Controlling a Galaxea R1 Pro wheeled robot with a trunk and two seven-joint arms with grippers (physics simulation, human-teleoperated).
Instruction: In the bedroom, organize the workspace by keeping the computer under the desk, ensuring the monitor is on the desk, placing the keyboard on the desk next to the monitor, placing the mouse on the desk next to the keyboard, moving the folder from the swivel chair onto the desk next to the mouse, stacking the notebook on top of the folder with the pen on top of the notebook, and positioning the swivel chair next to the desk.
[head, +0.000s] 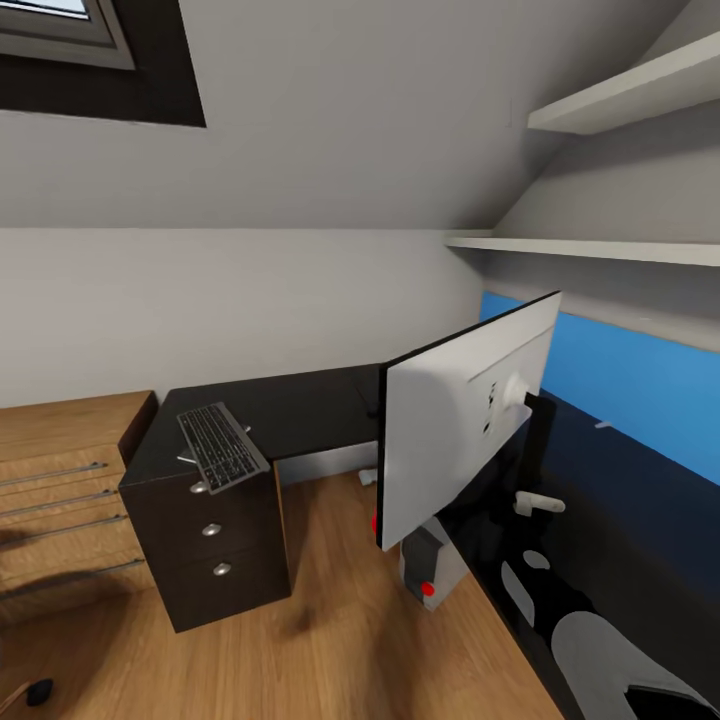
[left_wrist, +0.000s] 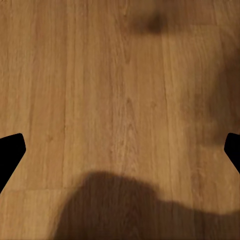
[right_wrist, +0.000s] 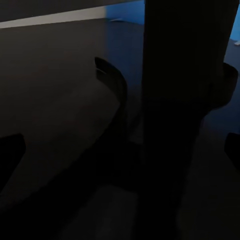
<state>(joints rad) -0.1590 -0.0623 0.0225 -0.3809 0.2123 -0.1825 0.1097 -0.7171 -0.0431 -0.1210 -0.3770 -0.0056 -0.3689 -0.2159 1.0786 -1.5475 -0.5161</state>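
where the sloped wall meets the room's corner, the desk (head: 310, 405) bends in an l shape, its shiny black top running along the blue wall panel (head: 640, 385). the monitor (head: 455, 430) stands on it, white back showing, tilted. the keyboard (head: 222, 445) lies on the drawer end of the desk, well apart from the monitor. the left gripper (left_wrist: 120, 152) hangs spread wide over the wood floor (left_wrist: 120, 75). the right gripper (right_wrist: 120, 155) sits spread around the monitor's dark neck; i cannot tell if it touches.
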